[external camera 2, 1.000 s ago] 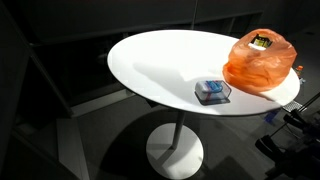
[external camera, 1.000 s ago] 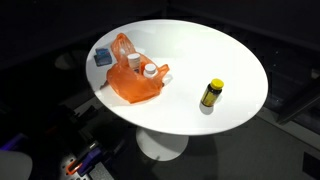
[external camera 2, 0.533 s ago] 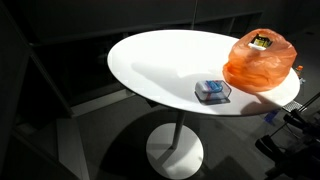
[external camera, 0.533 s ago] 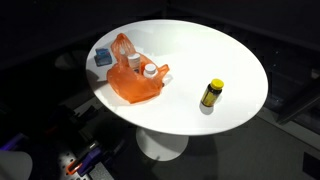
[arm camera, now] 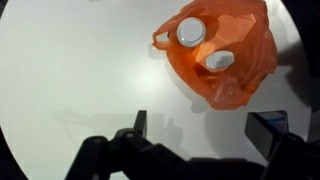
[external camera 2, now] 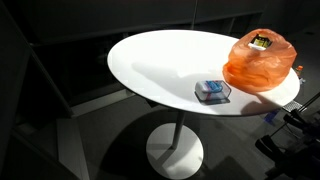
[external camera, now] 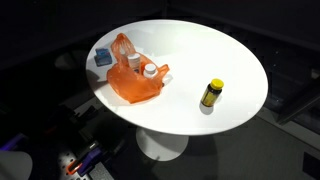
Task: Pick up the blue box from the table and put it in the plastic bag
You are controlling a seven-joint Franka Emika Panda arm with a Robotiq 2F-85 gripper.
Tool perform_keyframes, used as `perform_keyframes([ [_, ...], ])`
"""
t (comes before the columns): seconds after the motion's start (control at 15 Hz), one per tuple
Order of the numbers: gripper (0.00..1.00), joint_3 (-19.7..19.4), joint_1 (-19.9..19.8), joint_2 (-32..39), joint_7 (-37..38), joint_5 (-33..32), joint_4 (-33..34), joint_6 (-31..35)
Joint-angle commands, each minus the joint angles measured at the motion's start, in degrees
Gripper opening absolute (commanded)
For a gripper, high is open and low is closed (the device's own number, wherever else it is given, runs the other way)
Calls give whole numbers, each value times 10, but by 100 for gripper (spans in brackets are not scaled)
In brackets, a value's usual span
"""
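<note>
Hovering over the bench (external camera: 220, 45), the gripper (arm camera: 205, 128) hangs spread wide and empty, the reach not yet begun. The blue box (external camera: 102, 57) lies just beside the orange bag (external camera: 135, 80); next, likely, comes a descent onto it.

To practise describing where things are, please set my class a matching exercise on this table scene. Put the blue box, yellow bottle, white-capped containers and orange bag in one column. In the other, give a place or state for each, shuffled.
Column 1:
1. blue box
2. yellow bottle
3. white-capped containers
4. orange bag

Column 2:
A. inside the bag
B. alone on the table, well apart from the rest
C. slumped on the table, mouth open
D. on the table beside the bag, near the edge

Pairs: 1-D, 2-B, 3-A, 4-C.
</note>
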Motion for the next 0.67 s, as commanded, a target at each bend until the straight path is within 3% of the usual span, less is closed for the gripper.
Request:
perform_keyframes([
  [0.0, 100, 6, 2, 21, -60, 20, 0, 37],
  [0.27, 100, 18, 12, 58, -170, 114, -3, 92],
  [0.6, 100, 47, 10, 100, -293, 264, -2, 93],
])
